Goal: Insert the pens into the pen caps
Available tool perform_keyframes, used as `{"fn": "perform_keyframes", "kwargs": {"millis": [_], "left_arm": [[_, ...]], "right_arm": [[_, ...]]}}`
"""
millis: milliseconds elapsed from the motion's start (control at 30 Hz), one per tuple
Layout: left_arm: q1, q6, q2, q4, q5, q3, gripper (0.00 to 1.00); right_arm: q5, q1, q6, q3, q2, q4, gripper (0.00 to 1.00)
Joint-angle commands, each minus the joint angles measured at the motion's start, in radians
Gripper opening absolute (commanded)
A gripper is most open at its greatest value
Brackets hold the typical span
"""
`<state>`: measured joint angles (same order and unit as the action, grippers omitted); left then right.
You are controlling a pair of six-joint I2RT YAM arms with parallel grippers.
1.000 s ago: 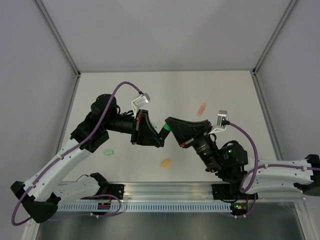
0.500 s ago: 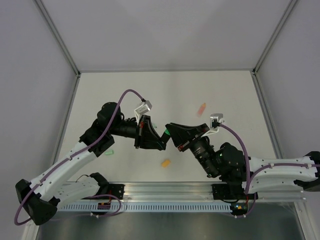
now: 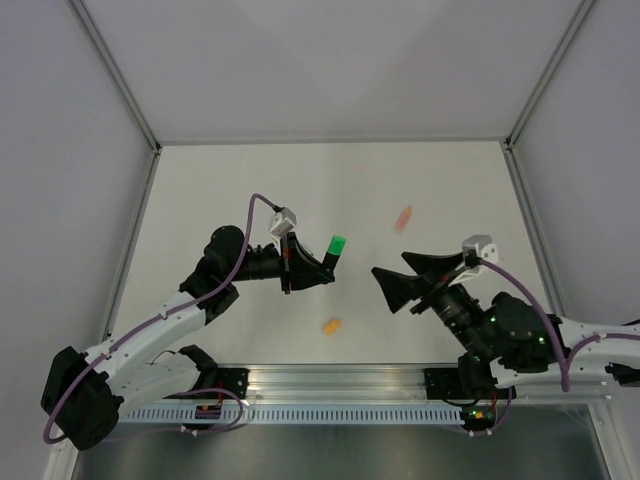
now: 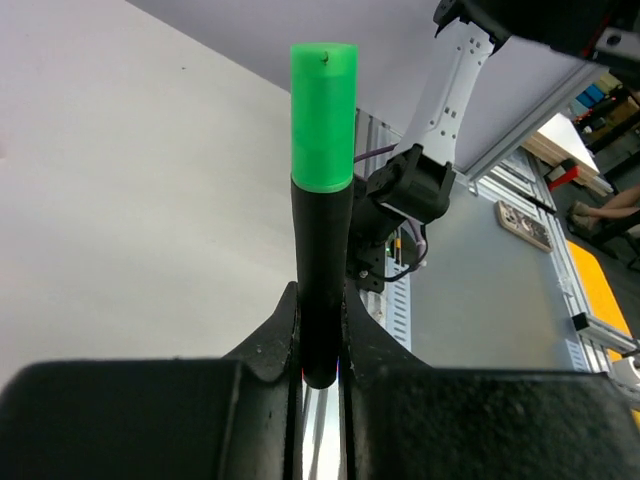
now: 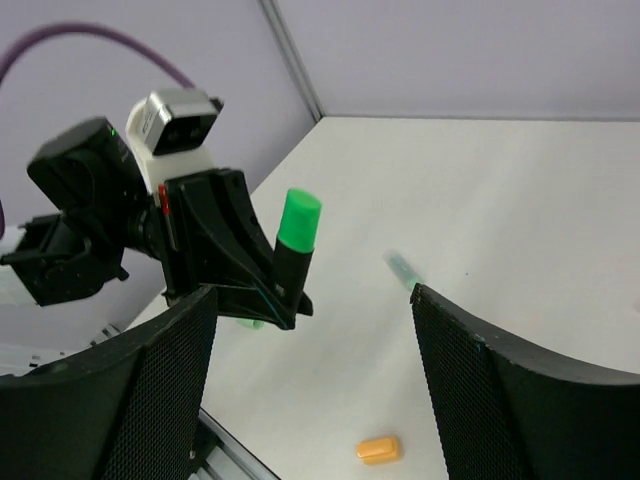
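My left claw (image 4: pixel 320 305) clamps the black pen (image 4: pixel 320 235), aloft left of centre, green cap (image 4: pixel 323 115) on its tip; if that cap is only half pressed, I risk it dropping; my right claw (image 3: pixel 383 290) gapes wide, empty, to the right.

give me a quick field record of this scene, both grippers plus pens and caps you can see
left gripper: shut on black pen, held off the table
black pen: bright green cap seated on its free end
right gripper: open, empty, apart from the black pen
orange cap: loose on the table, between the arms, near edge
orange-pink pen: lying on the table, beyond the right gripper
pens seen capped: one
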<state>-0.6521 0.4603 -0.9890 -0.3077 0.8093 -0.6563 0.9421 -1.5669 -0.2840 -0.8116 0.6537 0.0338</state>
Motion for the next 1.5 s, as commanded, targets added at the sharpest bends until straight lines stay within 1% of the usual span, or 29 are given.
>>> {"fn": "perform_keyframes", "kwargs": {"millis": [0,33,100,167,233,267,367,467,733,800,833,967,1033,1133,1167,1300,1333,1400,1467], "left_arm": [[-0.001,-0.097,0.018,-0.163,-0.035,0.058,0.02],[-0.003,-0.107,0.024,-0.188,-0.038,0.088,0.02],[-0.003,-0.129,0.050,-0.281,-0.039,0.124,0.02],[-0.003,-0.149,0.058,-0.318,-0.023,0.153,0.02],[-0.003,-0.147,0.032,-0.353,0.048,0.144,0.02],[-0.004,-0.135,0.021,-0.366,0.104,0.138,0.02],[-0.017,-0.140,-0.017,-0.369,0.152,0.113,0.02],[-0.046,-0.196,-0.019,-0.320,0.154,0.104,0.02],[-0.055,-0.212,-0.046,-0.298,0.154,0.086,0.02],[-0.060,-0.213,-0.054,-0.298,0.171,0.086,0.02],[-0.060,-0.212,-0.060,-0.298,0.183,0.083,0.02],[-0.083,-0.177,-0.079,-0.343,0.278,0.081,0.02],[-0.096,-0.170,-0.082,-0.346,0.297,0.080,0.02],[-0.121,-0.173,-0.073,-0.340,0.318,0.075,0.02],[-0.129,-0.175,-0.070,-0.340,0.327,0.075,0.02],[-0.147,-0.173,-0.053,-0.338,0.341,0.070,0.02],[-0.149,-0.170,-0.051,-0.343,0.344,0.070,0.02],[-0.159,-0.166,-0.051,-0.350,0.344,0.069,0.02],[-0.169,-0.164,-0.051,-0.357,0.344,0.069,0.02]], "right_arm": [[0.056,0.001,0.005,0.051,-0.139,0.090,0.84],[0.090,0.001,0.002,0.070,-0.193,0.112,0.85],[0.110,0.001,-0.003,0.092,-0.244,0.126,0.85],[0.118,0.001,0.003,0.120,-0.313,0.132,0.85],[0.113,0.001,0.005,0.135,-0.350,0.140,0.86],[0.109,0.001,0.003,0.137,-0.377,0.141,0.85],[0.096,0.001,0.011,0.144,-0.405,0.144,0.85],[0.084,0.001,0.012,0.143,-0.396,0.147,0.86],[0.040,0.001,0.023,0.141,-0.356,0.132,0.86],[-0.026,0.001,0.063,0.147,-0.345,0.112,0.84],[-0.130,0.002,0.078,0.146,-0.324,0.095,0.82],[-0.348,0.002,0.132,0.103,-0.218,0.087,0.82],[-0.355,0.001,0.131,0.097,-0.165,0.068,0.83],[-0.332,0.001,0.132,0.101,-0.126,0.038,0.82],[-0.310,0.001,0.129,0.100,-0.123,0.035,0.82],[-0.293,0.001,0.126,0.112,-0.138,0.000,0.74],[-0.298,0.001,0.124,0.118,-0.152,-0.006,0.68],[-0.308,0.001,0.123,0.135,-0.169,-0.020,0.61],[-0.307,0.001,0.118,0.140,-0.170,-0.020,0.59]]}}
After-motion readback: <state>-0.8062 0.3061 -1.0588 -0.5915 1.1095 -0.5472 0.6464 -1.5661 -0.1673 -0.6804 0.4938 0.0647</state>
